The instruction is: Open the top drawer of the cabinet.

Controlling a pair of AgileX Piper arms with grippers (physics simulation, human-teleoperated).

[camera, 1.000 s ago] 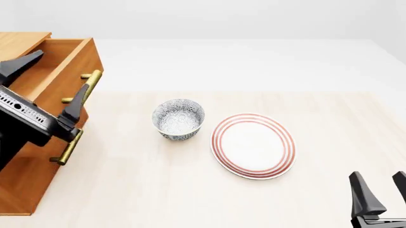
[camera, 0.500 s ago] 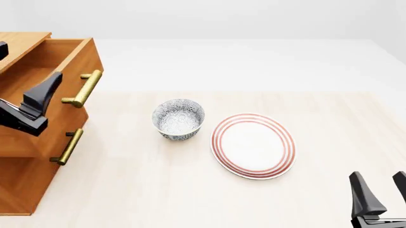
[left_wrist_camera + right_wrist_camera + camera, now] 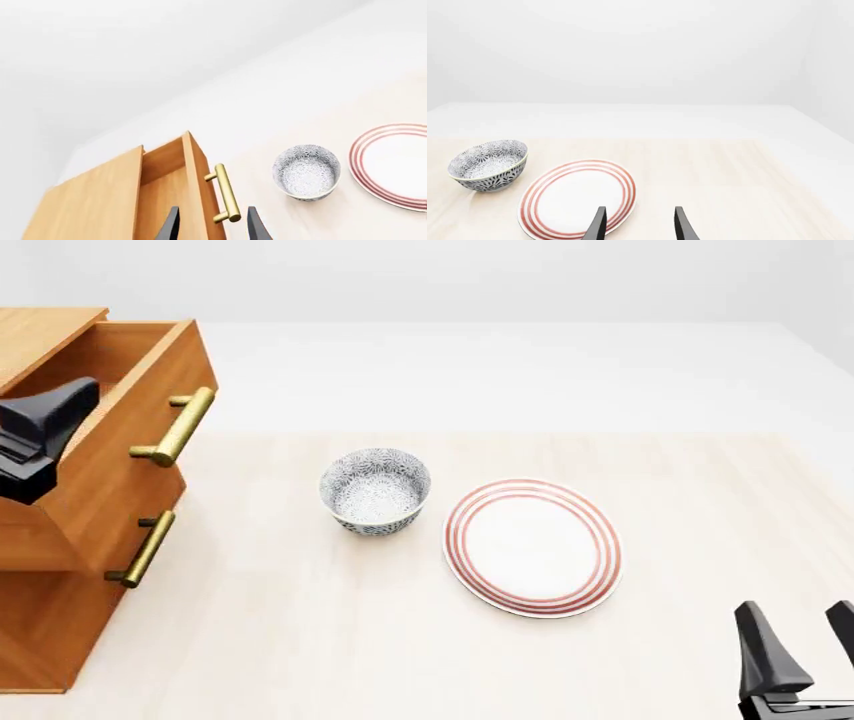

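The orange-brown cabinet stands at the table's left edge. Its top drawer is pulled out toward the bowl, and the brass bar handle is free. One dark finger of my left gripper shows at the left edge, over the drawer's side and back from the handle. In the left wrist view the left gripper is open, looking down on the drawer and its handle. My right gripper is open and holds nothing at the front right corner.
A patterned bowl and a red-ringed plate sit mid-table, right of the cabinet. The second drawer's handle juts out below the top one. The right wrist view shows the same bowl and plate.
My left gripper has drawn back to the left, away from the top drawer's handle, which it stood around a second ago. The drawer stays pulled out. The right arm has not moved.
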